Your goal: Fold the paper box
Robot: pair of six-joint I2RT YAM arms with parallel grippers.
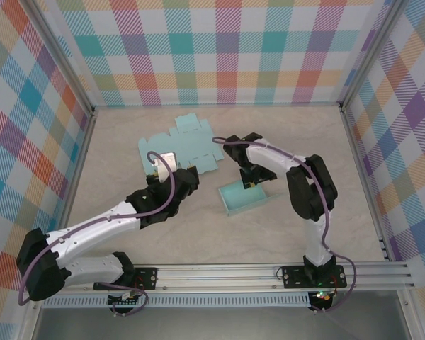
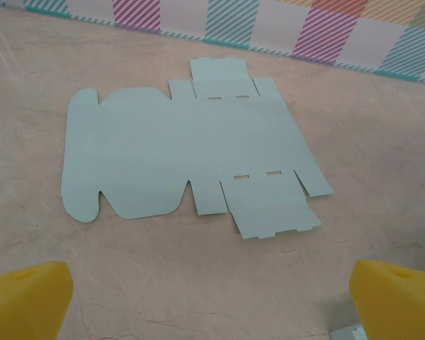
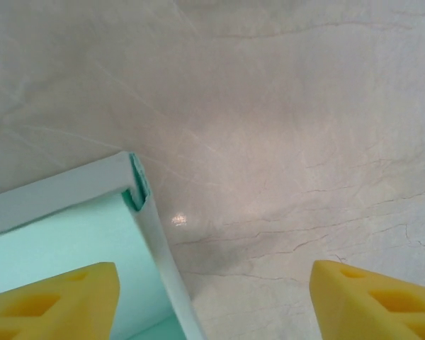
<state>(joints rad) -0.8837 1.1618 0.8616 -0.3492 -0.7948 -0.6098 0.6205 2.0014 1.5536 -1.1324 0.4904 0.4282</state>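
On the left of the top view, the left arm reaches up from its base across the table [image 1: 106, 163], and the left gripper [image 1: 159, 167] hangs over the near left corner of the flat box blank [image 1: 184, 145]. In the left wrist view its two yellow fingertips [image 2: 25, 301] sit at the bottom corners of the picture, spread as wide as they go, with bare table between them; they hold nothing and touch nothing. The pale teal blank lies unfolded just ahead of them, flat on the table, with its rounded flaps to the left and its slotted tabs towards the right. To the right of the blank, and a little nearer the arms, stands the folded box [image 1: 244, 198], an open teal tray with its walls raised, just apart from the blank's edge. The right gripper [image 1: 251, 182] points down at the far edge of this tray. In the right wrist view its jaws are apart: the left yellow pad [image 3: 53, 301] is over the tray's inside, the right pad is over the bare table outside, and the tray's end wall and corner rise between them, close to the left pad. The wall is not pinched, and whether the left pad grazes it cannot be told.
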